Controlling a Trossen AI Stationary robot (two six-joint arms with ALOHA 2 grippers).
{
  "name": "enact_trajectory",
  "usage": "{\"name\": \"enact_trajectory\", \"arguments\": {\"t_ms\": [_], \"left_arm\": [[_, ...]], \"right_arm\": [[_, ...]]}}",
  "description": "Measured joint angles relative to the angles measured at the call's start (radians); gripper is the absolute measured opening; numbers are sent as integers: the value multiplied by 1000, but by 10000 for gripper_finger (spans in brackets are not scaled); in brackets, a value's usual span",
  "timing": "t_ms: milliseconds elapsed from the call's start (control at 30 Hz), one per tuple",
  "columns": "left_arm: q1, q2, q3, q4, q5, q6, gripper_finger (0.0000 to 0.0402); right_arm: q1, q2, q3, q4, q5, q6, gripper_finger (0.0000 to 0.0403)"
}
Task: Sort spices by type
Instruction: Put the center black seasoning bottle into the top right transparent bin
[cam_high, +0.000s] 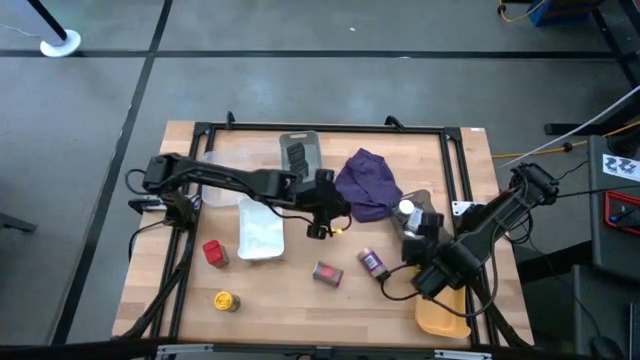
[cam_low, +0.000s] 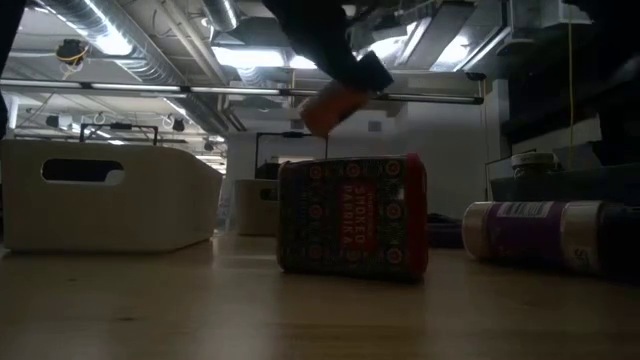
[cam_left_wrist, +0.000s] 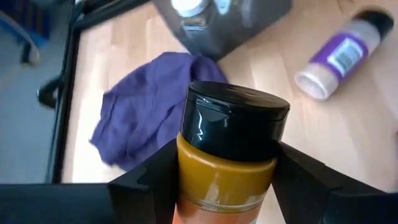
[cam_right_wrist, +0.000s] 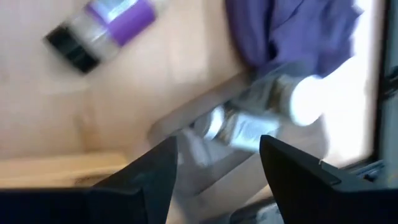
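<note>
My left gripper (cam_high: 328, 222) is over the table's middle, shut on an orange spice jar (cam_left_wrist: 227, 168) with a black cap; the low view shows this jar (cam_low: 335, 105) up in the air. A purple-labelled jar (cam_high: 372, 262) and a dark red tin (cam_high: 328, 272) lie on the table, each on its side. Near the left edge sit a red tin (cam_high: 214, 252) and a yellow tin (cam_high: 226, 300). White-capped jars (cam_right_wrist: 305, 102) sit in a grey tray (cam_high: 425, 205). My right gripper (cam_right_wrist: 217, 149) hangs open above that tray's near side, with nothing between its fingers. My left gripper pinches the orange jar's body (cam_left_wrist: 186, 186) just below the black cap, one finger (cam_left_wrist: 146, 183) on each side. The fingers slant down from the table's left. The jar is lifted clear of the table and hangs tilted, as the low view shows.
A purple cloth (cam_high: 368, 185) lies crumpled at the middle right. A second grey tray (cam_high: 300, 150) with a dark jar stands at the far edge, a white tray (cam_high: 260, 232) left of centre, and a yellow tray (cam_high: 440, 318) at the near right corner.
</note>
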Motion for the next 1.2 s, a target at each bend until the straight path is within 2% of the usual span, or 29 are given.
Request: {"name": "enact_trajectory", "arguments": {"t_ms": [100,200,333,467,600,767,867,1000,1200], "left_arm": [[1,-35,0,-44,-8,-97,197],[5,-71,0,-51,-59,-155,197],[18,-100,0,-68,-152,-194,197],[42,-163,-32,-81,-187,-211,198],[63,-243,-122,-78,-195,-254,198],[102,-405,-291,-14,-284,-310,198],[137,-506,-441,109,-316,-324,198],[215,-624,-663,407,-344,-300,198],[360,-658,-969,911,-347,-311,198]], "right_arm": [[0,0,0,4,76,-6,227],[0,1,0,6,115,-9,227],[0,1,0,2,122,-30,227],[0,1,0,3,124,-54,227],[0,1,0,0,124,-54,227],[0,1,0,3,130,-79,227],[0,1,0,3,149,-80,227],[0,1,0,8,161,-79,227],[0,2,0,45,165,-78,227]]}}
